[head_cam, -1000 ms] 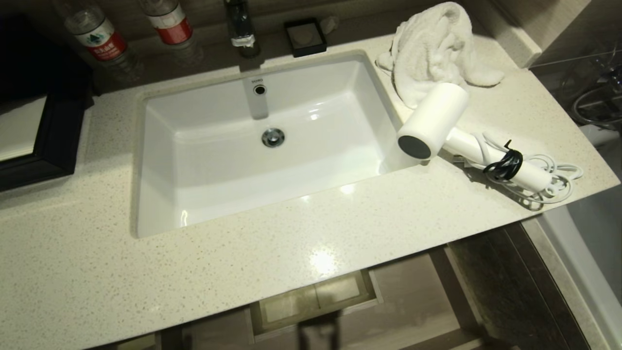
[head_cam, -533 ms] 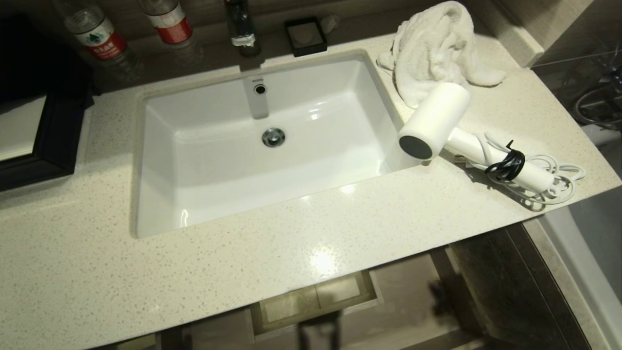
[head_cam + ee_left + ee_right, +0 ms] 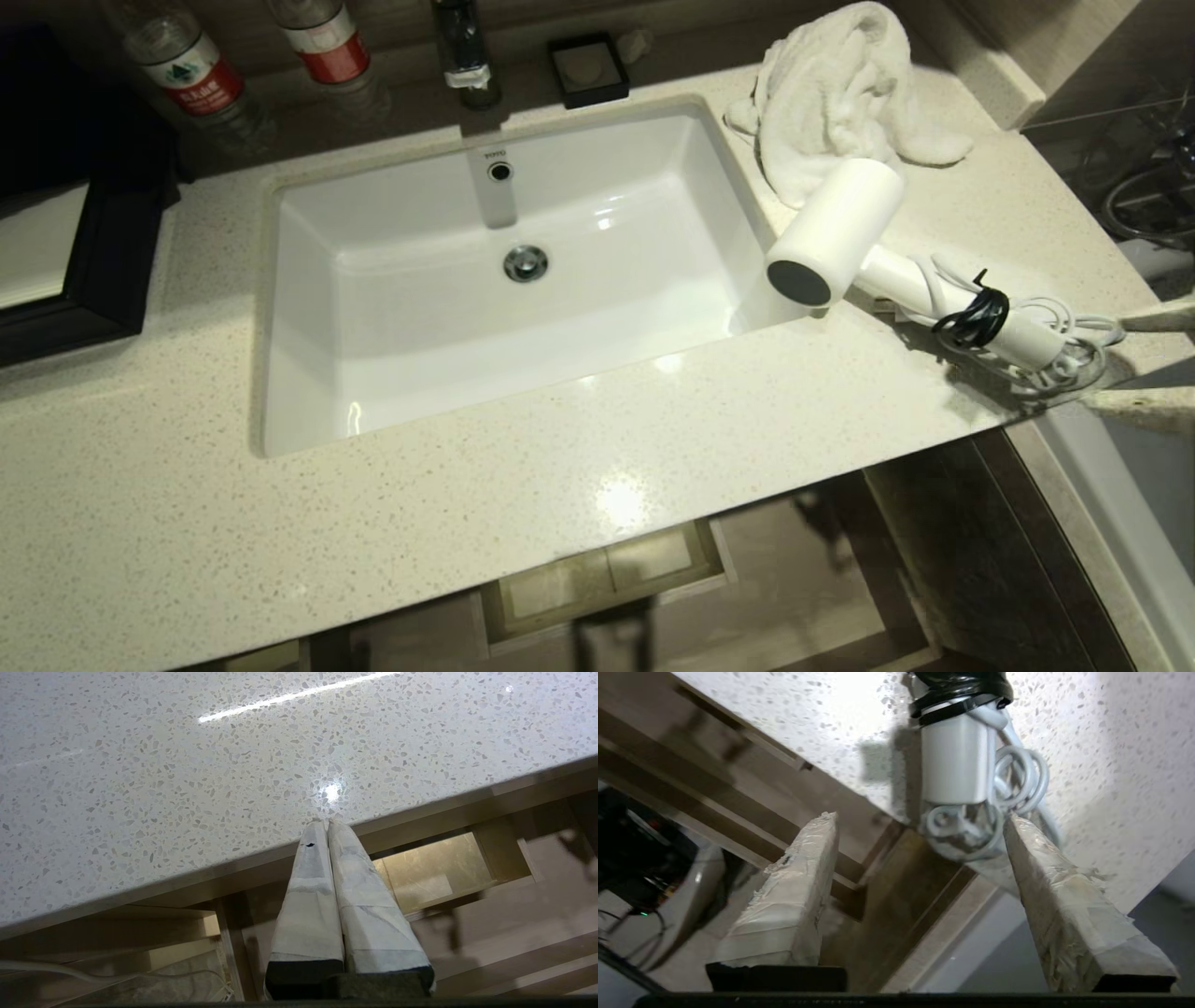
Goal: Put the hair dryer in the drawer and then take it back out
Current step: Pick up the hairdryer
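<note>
While the hair dryer point(image 3: 845, 233) lies on the speckled bench point(image 3: 467, 541) just right of the sink point(image 3: 504, 271), barrel touching a white towel point(image 3: 831, 84), we note the right hand point(image 3: 920, 826) released, fingers spread just short of the handle's corded end. Left hand point(image 3: 322, 823) clenched, empty, at the bench edge over the open drawer point(image 3: 607, 579). Two red-labelled bottles point(image 3: 187, 70) stand behind; their print is unreadable, as is the small mark above the sink overflow.

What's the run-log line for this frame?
right gripper: open, at handle end | hair dryer: on counter | left gripper: shut, parked | drawer: open
</note>
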You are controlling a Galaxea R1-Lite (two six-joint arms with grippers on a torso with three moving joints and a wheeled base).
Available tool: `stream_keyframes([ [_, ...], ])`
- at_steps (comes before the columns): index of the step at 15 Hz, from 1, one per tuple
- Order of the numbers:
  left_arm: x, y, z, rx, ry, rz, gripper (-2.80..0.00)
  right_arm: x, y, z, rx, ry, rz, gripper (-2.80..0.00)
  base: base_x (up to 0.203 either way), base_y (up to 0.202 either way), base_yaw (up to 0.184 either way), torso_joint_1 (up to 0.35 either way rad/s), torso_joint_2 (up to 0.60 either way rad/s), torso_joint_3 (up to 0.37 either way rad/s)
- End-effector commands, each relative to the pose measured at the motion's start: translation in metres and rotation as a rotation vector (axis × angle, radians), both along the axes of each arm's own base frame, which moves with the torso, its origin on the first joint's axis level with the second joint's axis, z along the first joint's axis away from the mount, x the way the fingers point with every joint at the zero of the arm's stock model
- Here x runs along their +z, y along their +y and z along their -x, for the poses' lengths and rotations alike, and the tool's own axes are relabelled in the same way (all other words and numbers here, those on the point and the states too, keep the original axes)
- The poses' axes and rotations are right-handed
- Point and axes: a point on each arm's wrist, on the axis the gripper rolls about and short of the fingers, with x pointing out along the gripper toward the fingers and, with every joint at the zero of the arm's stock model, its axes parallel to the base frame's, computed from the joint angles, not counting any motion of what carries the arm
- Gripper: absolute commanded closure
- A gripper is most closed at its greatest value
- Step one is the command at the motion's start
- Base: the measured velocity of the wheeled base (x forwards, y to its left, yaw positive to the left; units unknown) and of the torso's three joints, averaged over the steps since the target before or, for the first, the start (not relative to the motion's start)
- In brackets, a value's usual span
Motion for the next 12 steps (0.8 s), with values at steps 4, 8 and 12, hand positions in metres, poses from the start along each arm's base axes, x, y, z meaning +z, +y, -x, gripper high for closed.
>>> stream_keyframes([
  [4, 0.000, 0.000, 0.000, 0.001, 0.001, 0.000, 0.00, 0.000, -0.011, -0.073, 0.068, -0.017, 0.179, -2.80, 0.000, 0.000, 0.000, 0.000, 0.00, 0.000],
  [8, 0.000, 0.000, 0.000, -0.001, 0.000, 0.000, 0.00, 0.000, -0.009, -0.082, 0.114, -0.028, 0.164, -2.80, 0.000, 0.000, 0.000, 0.000, 0.00, 0.000],
  [12, 0.000, 0.000, 0.000, -0.001, 0.001, 0.000, 0.00, -0.004, -0.007, -0.080, 0.127, -0.004, 0.165, -2.80, 0.000, 0.000, 0.000, 0.000, 0.00, 0.000],
])
